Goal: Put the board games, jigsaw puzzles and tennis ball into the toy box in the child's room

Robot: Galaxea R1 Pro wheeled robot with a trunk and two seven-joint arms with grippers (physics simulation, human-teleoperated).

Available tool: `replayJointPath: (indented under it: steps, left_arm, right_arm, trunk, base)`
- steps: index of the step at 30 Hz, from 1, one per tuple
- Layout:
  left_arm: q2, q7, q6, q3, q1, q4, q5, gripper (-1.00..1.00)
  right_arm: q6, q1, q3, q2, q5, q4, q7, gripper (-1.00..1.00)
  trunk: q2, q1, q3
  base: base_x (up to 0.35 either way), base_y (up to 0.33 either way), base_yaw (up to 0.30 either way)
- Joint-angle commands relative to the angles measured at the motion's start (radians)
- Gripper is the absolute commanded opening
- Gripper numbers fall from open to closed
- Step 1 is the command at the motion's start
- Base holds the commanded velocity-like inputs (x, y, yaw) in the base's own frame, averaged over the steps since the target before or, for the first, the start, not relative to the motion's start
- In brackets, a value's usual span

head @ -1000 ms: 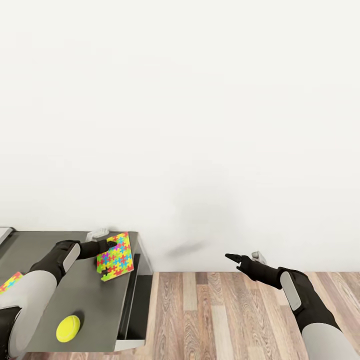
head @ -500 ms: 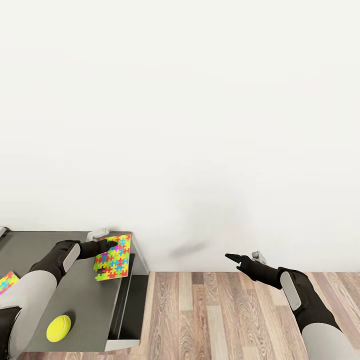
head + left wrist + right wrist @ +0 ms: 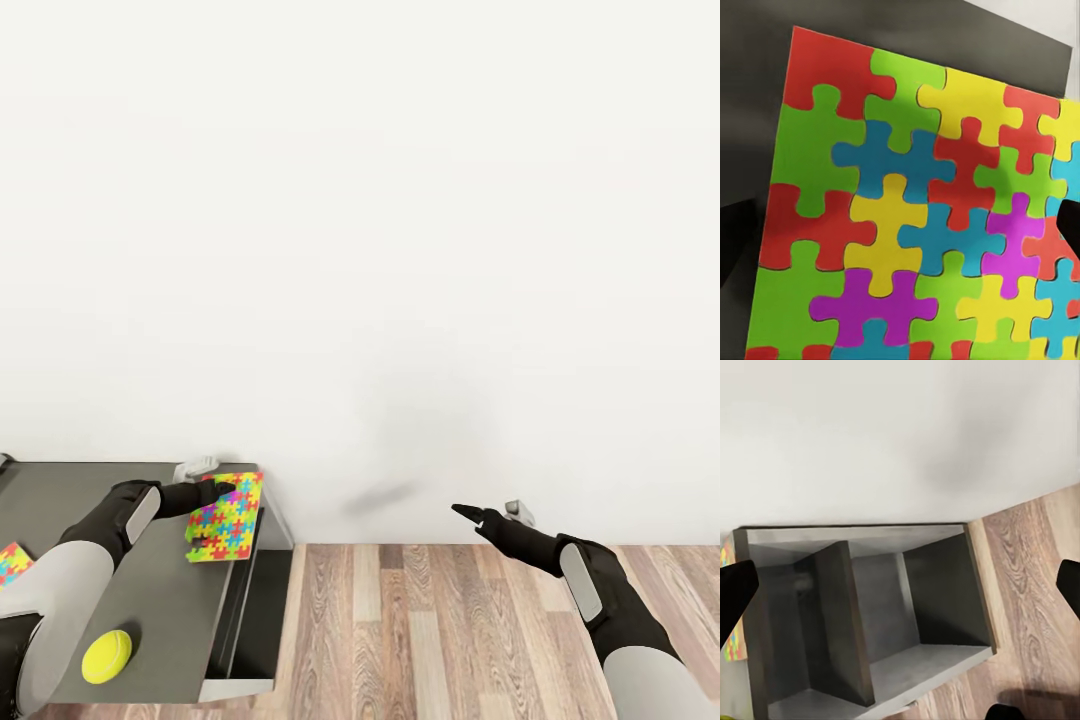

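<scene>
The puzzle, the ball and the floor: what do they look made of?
Puzzle: seemingly thin matte card, a flat sheet of bright interlocking pieces held at the left claw. Ball: yellow-green, probably felt, though texture is unclear. Floor: wood planks with visible grain.
</scene>
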Motion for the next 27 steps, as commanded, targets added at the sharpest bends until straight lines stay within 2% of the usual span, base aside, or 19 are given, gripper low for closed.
replayJointPath:
  steps: [1, 20, 27]
  left_arm:
    - [0.000, -0.002, 0.008, 0.006, -0.001, -0.001, 0.003, 1.00]
    - [0.000, -0.003, 0.008, 0.006, 0.000, -0.001, 0.003, 1.00]
    - [0.000, -0.002, 0.008, 0.006, -0.001, -0.001, 0.003, 1.00]
  right_arm:
    - [0.006, -0.001, -0.002, 0.000, -0.001, 0.000, 0.002, 1.00]
    - [0.006, -0.001, -0.001, 0.002, -0.001, 0.001, 0.001, 1.00]
    - [0.006, -0.001, -0.001, 0.002, 0.002, 0.001, 0.001, 1.00]
  trunk:
    - [-0.002, 0.001, -0.002]
    - [-0.002, 0.001, -0.002]
    - [-0.002, 0.001, -0.002]
  base:
    - [0.000, -0.018, 0.000]
    - [0.000, -0.003, 0.000]
    - [0.000, -0.091, 0.000]
